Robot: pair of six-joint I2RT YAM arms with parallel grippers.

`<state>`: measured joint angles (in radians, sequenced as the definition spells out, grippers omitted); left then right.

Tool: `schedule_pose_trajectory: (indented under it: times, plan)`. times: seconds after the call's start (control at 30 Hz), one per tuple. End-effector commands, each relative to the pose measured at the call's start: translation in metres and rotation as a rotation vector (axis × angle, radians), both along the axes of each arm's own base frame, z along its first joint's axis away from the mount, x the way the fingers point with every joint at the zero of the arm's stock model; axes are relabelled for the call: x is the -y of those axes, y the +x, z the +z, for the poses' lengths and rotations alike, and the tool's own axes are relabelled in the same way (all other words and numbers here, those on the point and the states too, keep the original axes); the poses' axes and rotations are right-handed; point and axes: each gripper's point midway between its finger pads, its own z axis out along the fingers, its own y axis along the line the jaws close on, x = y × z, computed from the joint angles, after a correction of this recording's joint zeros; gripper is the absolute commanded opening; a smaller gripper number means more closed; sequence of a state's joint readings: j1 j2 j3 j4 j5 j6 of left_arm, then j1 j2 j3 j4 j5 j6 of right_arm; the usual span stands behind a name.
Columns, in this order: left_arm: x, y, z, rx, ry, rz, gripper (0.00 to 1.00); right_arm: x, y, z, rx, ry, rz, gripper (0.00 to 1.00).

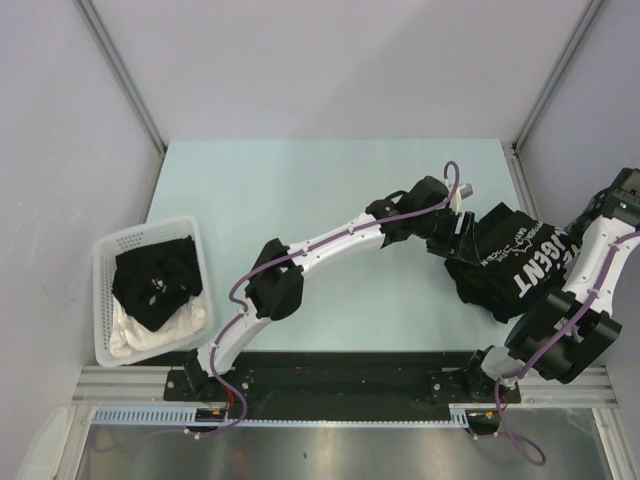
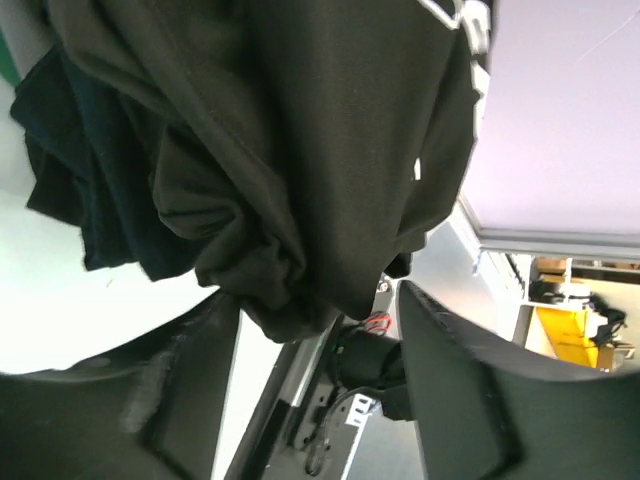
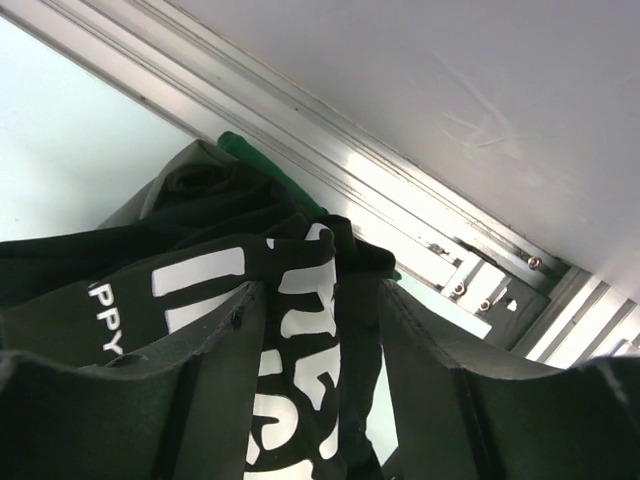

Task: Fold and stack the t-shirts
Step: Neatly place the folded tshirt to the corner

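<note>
Black lettered t-shirt (image 1: 505, 270) lay bunched at table's (image 1: 300, 200) right side; left gripper (image 2: 315, 330) and right gripper (image 3: 320, 300) stood parted, its fabric between them

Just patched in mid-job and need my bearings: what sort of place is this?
Probably a lab robot cell, not a home: a pale table boxed in by blank white panels on aluminium posts, with a white lattice basket at its left edge.
</note>
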<state>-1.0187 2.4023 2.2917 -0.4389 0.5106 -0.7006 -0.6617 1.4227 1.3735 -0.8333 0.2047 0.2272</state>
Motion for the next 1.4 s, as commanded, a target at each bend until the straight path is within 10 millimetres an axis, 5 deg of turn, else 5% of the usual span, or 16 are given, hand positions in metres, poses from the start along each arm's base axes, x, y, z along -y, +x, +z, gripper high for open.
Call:
schedule_pose_trajectory:
  times: [0.0,0.03,0.07,0.5,0.77,0.97,1.0,1.13,1.37]
  plan:
    - [-0.009,-0.005,0.025,0.024,-0.028,-0.020,0.75,0.004,0.004,0.030,0.082,-0.079,-0.006,0.54]
    - [-0.011,-0.006,0.021,0.022,-0.016,-0.018,0.98,0.002,0.004,0.030,0.087,-0.075,-0.003,0.54]
    - [-0.011,-0.005,0.021,0.032,-0.016,-0.016,1.00,0.001,0.005,0.031,0.091,-0.072,0.000,0.54]
    - [-0.025,0.004,0.029,0.069,-0.001,0.019,0.99,-0.023,0.015,0.065,0.231,-0.069,0.085,0.67]
    - [-0.062,0.037,0.041,0.182,0.095,0.141,0.99,-0.045,0.025,0.099,0.302,-0.112,0.171,0.77]
    - [-0.122,0.063,0.039,0.271,0.242,0.287,0.99,-0.104,0.046,0.137,0.500,-0.046,0.356,0.87]
    - [-0.134,0.072,0.041,0.293,0.258,0.332,1.00,-0.115,0.049,0.144,0.537,-0.027,0.390,0.99]
    - [-0.180,0.072,0.045,0.322,0.246,0.441,0.99,-0.171,0.065,0.170,0.652,0.011,0.559,1.00]
    - [-0.226,0.061,0.033,0.303,0.222,0.502,1.00,-0.232,0.065,0.169,0.657,0.125,0.734,1.00]
